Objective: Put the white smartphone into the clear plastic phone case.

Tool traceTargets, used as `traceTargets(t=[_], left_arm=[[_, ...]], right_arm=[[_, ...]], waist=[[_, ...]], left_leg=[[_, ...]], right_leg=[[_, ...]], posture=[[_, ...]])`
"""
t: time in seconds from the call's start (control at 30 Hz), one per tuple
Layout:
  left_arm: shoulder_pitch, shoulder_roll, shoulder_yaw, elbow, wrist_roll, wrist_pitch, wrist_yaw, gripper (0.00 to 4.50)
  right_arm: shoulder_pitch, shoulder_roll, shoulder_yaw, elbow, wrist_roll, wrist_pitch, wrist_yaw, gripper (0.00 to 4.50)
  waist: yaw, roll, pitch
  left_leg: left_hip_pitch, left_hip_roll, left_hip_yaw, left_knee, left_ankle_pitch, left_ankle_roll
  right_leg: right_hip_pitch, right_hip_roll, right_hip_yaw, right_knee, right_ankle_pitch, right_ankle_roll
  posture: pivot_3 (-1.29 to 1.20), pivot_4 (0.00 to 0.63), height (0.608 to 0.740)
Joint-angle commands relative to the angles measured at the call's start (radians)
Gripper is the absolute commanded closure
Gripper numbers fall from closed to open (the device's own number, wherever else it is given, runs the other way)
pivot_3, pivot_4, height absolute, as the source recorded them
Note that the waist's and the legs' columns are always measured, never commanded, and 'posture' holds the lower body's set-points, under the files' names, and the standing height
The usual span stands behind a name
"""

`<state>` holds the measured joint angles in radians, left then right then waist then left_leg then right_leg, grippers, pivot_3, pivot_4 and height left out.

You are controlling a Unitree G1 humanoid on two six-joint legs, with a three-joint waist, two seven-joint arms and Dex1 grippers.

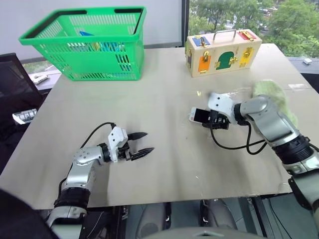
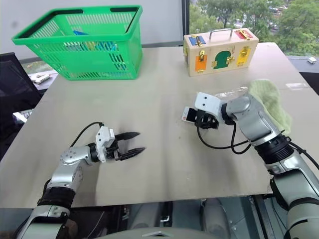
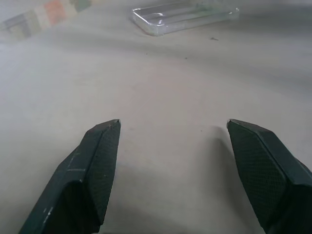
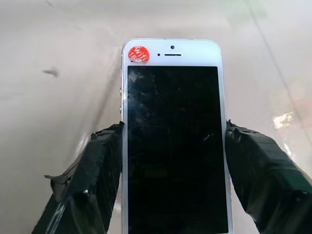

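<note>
The right hand (image 4: pixel 173 168) grips the white phone (image 4: pixel 173 146) by its long edges, one finger on each side, screen up, a red sticker at the far corner. The left hand (image 3: pixel 170 165) hovers open above the worktop (image 1: pixel 164 104); the clear case (image 3: pixel 183 17) lies ahead of its fingertips, well apart.

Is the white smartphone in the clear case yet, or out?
Out: the right gripper holds the white smartphone; the clear plastic phone case lies empty.
</note>
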<state>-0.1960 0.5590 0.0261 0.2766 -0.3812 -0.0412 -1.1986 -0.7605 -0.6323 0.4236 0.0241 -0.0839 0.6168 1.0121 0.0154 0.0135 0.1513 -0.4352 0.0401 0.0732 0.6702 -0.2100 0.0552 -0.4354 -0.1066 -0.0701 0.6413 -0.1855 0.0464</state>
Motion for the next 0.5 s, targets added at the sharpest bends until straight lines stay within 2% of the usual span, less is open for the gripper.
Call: traceTargets(t=[0.03, 0.1, 0.33, 0.5], left_arm=[[-0.034, 0.038, 0.051, -0.29, -0.143, 0.248, 0.097, 0.89], [-0.058, 0.052, 0.067, -0.382, -0.191, 0.36, 0.152, 0.89], [-0.113, 0.068, 0.052, -0.506, -0.202, 0.526, 0.269, 0.89], [-0.158, 0.066, 0.033, -0.557, -0.195, 0.605, 0.337, 0.89]], right_arm=[[-0.021, 0.017, -0.023, -0.026, 0.001, 0.009, -0.015, 1.7], [-0.018, 0.026, -0.02, -0.039, -0.002, 0.025, -0.02, 1.7], [0.0, 0.018, 0.042, -0.084, -0.069, 0.053, -0.031, 1.7], [0.024, -0.011, 0.121, -0.143, -0.117, 0.029, 0.014, 1.7]], waist=[[0.001, -0.008, 0.003], [-0.001, -0.013, 0.006], [-0.017, -0.016, 0.008], [-0.02, -0.019, 0.01]], left_leg=[[-0.004, 0.0, 0.0, 0.0, 0.0, 0.0], [-0.018, -0.002, -0.002, 0.0, 0.0, -0.001], [-0.017, -0.003, 0.002, -0.001, 0.0, 0.0], [-0.016, -0.002, 0.0, -0.001, 0.0, -0.001]], right_leg=[[-0.003, 0.0, 0.0, -0.001, 0.001, -0.001], [-0.014, 0.001, 0.0, -0.001, 0.004, 0.002], [-0.012, 0.004, -0.001, -0.006, 0.003, 0.004], [-0.011, 0.005, -0.003, -0.004, 0.001, 0.006]], posture=[[0.0, 0.15, 0.74], [0.0, 0.15, 0.74], [0.0, 0.15, 0.74], [0.0, 0.15, 0.74]])
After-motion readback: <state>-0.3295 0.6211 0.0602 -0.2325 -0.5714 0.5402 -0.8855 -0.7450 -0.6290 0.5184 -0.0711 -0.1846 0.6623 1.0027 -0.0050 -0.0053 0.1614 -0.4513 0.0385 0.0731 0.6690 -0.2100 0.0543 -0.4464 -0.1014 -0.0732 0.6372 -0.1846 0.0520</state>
